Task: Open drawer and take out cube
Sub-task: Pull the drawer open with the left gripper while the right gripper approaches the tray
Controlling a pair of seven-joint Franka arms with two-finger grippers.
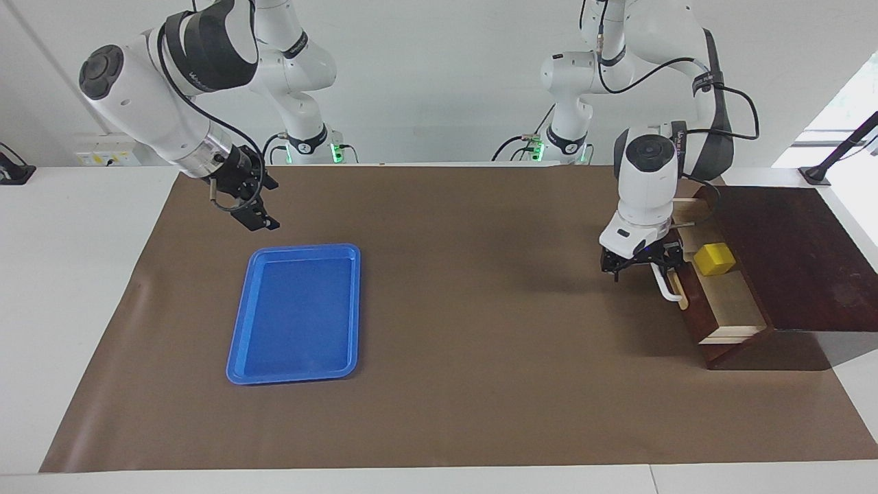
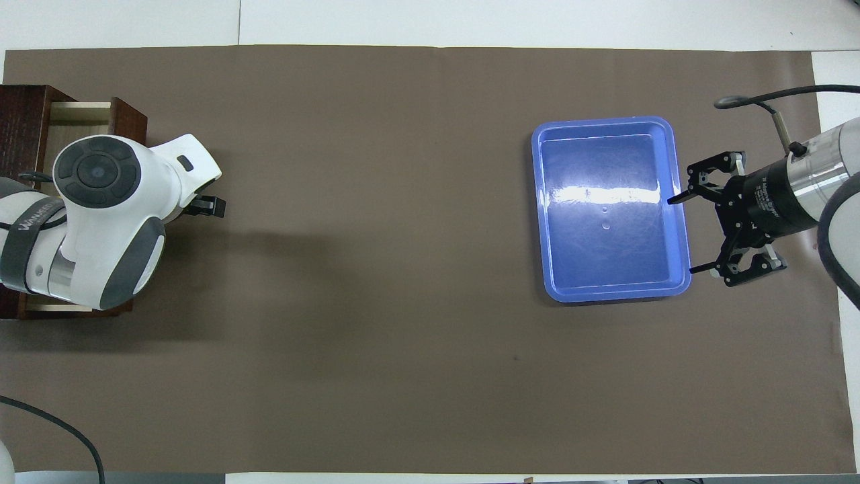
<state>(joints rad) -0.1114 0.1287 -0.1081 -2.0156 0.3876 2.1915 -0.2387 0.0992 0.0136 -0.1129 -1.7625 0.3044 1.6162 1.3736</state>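
Yellow cube (image 1: 714, 259) in open drawer (image 1: 730, 302), edges unobstructed

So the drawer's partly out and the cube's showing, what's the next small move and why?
Probably pull a little more, then move clear of the handle. The left tool sits at it, the drawer is open and the cube lies bare inside. The right tool, open, hangs near the tray, free to fetch the cube.
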